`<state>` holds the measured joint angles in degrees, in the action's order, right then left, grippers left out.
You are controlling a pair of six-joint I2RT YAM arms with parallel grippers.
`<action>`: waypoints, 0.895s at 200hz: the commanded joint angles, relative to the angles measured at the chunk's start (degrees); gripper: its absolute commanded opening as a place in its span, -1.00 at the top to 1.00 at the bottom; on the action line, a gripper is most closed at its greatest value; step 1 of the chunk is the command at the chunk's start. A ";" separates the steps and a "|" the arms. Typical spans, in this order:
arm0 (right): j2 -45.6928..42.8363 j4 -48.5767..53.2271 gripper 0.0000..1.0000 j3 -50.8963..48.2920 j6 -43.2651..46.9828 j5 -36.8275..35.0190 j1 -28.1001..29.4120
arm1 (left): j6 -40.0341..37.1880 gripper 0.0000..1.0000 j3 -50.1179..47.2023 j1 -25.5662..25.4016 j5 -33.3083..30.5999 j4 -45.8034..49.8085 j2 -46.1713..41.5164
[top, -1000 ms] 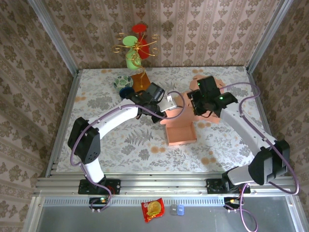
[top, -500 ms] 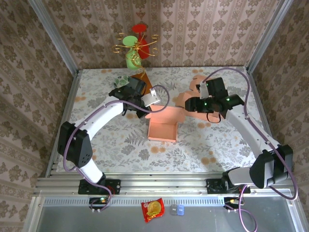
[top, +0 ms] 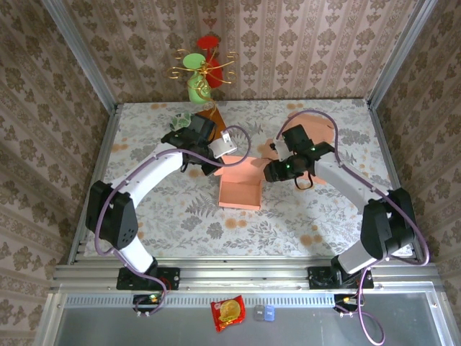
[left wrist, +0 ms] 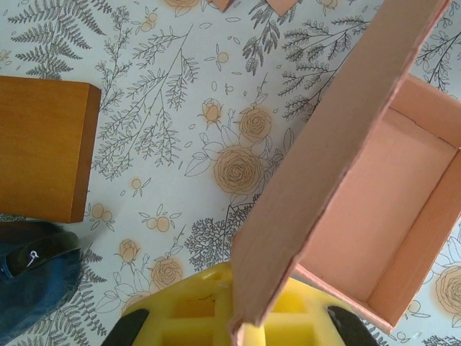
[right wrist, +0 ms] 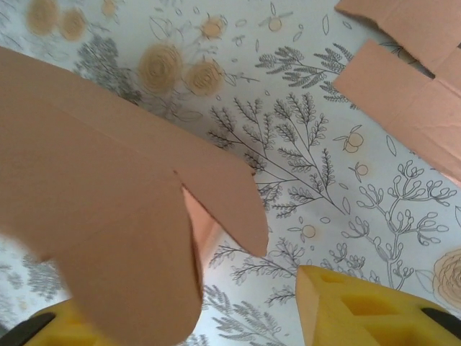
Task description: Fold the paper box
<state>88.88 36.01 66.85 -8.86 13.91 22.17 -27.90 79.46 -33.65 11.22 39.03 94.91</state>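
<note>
In the right wrist view a blurred cardboard flap covers nearly all of the left finger of the right gripper [right wrist: 191, 321], so only a yellow corner shows at the bottom edge. Its other finger [right wrist: 353, 310] stands clear of the flap, leaving the gripper spread around the cardboard, not pinching it. From above, that gripper's tips are lost under its own dark wrist. In the left wrist view the left gripper [left wrist: 241, 323] is cut off by the bottom of the frame, pressed together on the edge of a raised wall of the paper box [top: 240, 193]; a wooden block [left wrist: 43, 148] and something blue [left wrist: 29, 285] run off the left side. The box sits in the middle of the desk [top: 158, 209] between the arms, open side up, its tray's long axis running left to right, slightly skewed, with the tall flap rising along its far side
</note>
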 commanded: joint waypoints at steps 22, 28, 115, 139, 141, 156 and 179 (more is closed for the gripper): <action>2.67 -0.90 0.17 5.05 2.25 -2.66 0.42 | 2.29 1.00 -0.18 0.33 0.44 -0.95 1.66; 3.02 -0.85 0.21 5.38 2.32 -2.58 0.38 | 2.48 1.00 -0.25 0.34 0.38 -0.97 1.69; 5.78 0.12 0.67 7.33 1.59 -6.77 1.25 | 5.40 1.00 0.87 0.34 0.38 -1.41 3.10; 5.69 -0.15 0.81 7.57 0.74 -8.57 1.71 | 6.98 1.00 1.29 0.30 0.13 -1.55 3.53; 5.69 -0.15 0.83 7.63 0.66 -8.71 1.79 | 7.16 1.00 1.30 0.26 0.16 -1.57 3.57; 5.70 -0.24 0.93 8.01 0.18 -10.51 2.57 | 8.76 1.00 1.57 0.12 -0.19 -1.84 3.77; 5.30 -0.62 1.00 8.44 -1.64 -13.51 3.79 | 11.48 1.00 1.75 -0.24 -1.05 -2.22 3.98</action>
<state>94.26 35.00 73.14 -8.38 5.45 24.97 -20.43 79.64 -33.67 11.29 36.62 97.89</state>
